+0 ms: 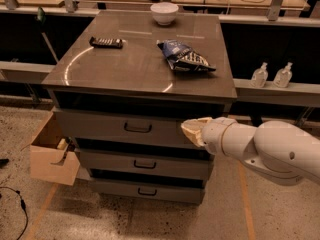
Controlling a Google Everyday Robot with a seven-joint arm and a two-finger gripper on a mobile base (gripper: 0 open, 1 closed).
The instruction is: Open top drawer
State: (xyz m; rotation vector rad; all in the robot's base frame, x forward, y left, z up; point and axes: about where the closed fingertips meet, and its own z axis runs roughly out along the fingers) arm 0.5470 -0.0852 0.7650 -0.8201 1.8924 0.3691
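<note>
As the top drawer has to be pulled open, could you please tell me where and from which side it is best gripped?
Grip the dark wire handle centred on the top drawer, coming straight from the front. Its horizontal bar stands off the flat face and is a graspable part. The gripper sits right of it, by the drawer front's right end.
</note>
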